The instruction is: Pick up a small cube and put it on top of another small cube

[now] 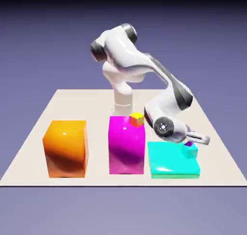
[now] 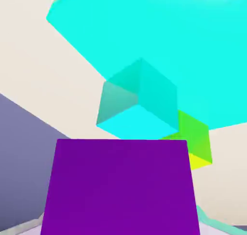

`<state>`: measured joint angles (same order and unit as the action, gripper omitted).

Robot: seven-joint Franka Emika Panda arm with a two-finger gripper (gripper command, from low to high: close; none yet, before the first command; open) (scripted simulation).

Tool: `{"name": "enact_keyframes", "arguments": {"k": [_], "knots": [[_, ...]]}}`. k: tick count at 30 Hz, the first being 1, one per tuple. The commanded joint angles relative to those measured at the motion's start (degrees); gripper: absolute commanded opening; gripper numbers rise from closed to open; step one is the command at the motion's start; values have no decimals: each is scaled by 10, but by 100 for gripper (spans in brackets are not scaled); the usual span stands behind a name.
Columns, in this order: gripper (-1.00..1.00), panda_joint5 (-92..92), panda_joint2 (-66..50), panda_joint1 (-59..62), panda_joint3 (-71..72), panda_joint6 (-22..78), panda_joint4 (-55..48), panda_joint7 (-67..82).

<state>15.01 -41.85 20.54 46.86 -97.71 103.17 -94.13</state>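
Note:
My gripper [image 1: 189, 142] reaches low over the right part of the flat cyan block [image 1: 169, 165]. It is shut on the small cube [image 1: 187, 144], a glossy purple-magenta one. In the hand view this small cube [image 2: 120, 186] fills the bottom between the fingertips. Just past it a small cyan cube [image 2: 137, 101] rests on the flat cyan block [image 2: 159, 26]. In the exterior view the held cube sits right above that small cyan cube [image 1: 192, 152]; whether they touch I cannot tell.
A small green-yellow cube [image 2: 195, 143] lies close beside the cyan one. A large magenta block [image 1: 126, 145] stands mid-table with a small yellow-and-red cube [image 1: 137, 118] on top. A large orange block [image 1: 65, 148] stands at the exterior view's left.

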Motion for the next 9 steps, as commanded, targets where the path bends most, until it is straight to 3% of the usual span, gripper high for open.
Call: {"name": "enact_keyframes", "arguments": {"k": [1, 5, 6, 9], "knots": [[-100, -1, 0, 0, 0, 1, 0, 0], [-100, 1, -16, -17, -5, -86, 68, 14], [100, 1, -16, -17, -5, -86, 68, 14], [100, 0, -7, -7, -2, -36, 29, 6]]}}
